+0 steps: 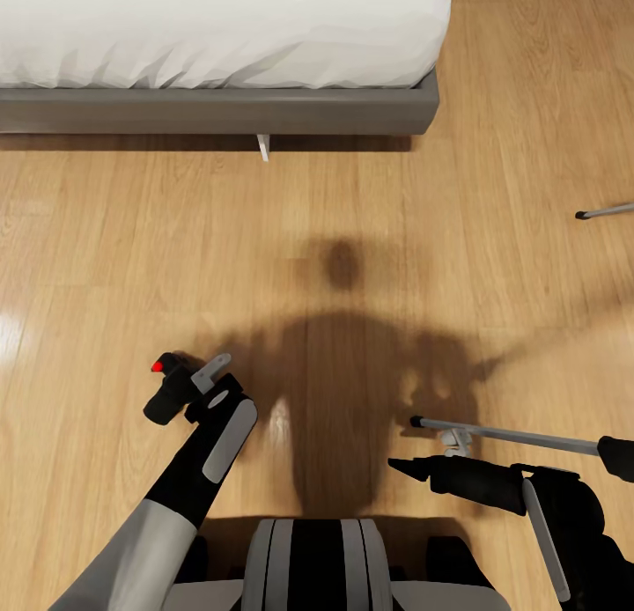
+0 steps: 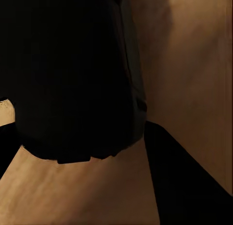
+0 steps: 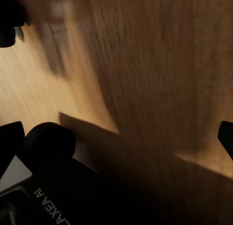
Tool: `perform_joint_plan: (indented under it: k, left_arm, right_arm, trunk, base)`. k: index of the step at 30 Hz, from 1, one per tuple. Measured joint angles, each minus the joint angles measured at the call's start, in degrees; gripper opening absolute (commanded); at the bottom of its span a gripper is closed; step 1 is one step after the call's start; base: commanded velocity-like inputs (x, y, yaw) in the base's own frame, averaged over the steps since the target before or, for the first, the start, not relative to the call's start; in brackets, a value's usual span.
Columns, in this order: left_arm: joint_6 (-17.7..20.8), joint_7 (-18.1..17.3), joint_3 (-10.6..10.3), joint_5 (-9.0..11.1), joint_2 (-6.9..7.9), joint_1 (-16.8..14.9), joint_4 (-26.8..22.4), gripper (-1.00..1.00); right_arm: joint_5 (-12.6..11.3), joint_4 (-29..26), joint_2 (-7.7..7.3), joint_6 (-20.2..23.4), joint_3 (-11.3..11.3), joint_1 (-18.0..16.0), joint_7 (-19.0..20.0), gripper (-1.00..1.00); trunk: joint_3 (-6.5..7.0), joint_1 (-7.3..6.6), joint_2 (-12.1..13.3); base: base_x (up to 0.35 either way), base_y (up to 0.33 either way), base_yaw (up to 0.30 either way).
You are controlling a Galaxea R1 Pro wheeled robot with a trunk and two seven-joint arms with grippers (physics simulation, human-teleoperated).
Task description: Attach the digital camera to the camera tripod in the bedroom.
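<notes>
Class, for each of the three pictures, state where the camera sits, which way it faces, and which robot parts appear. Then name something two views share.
Head view: on the robot's head, facing forward and down at the wood floor and bed; both arms show, the left gripper holding the digital camera.
Left wrist view: near the left gripper, facing the black camera body close up.
Right wrist view: near the right gripper, facing the floor; dark gripper parts show.
Shared: the digital camera, head and left wrist.

Black arms with grey panels; white lettering, seemingly "AXEA".
</notes>
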Motion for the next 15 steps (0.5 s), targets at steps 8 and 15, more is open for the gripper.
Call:
perform_joint_plan:
  k: [8,15]
  left_arm:
    - [2.64,4.15,-4.39,0.02,-0.42,0.01,-10.60,-1.00]
    - [4.15,12.04,-13.29,-0.01,-0.40,0.01,-15.51,-1.00]
  right_arm:
    - [0.00,0.00,0.00,0.00,0.00,0.00,0.00,1.00]
    - [0.00,0.00,0.10,0.00,0.06,0.00,0.00,1.00]
  trunk:
    - [0.00,0.00,0.00]
    - [0.00,0.00,0.00]
  base:
    - [0.000,0.000,0.000]
    - [0.000,0.000,0.000]
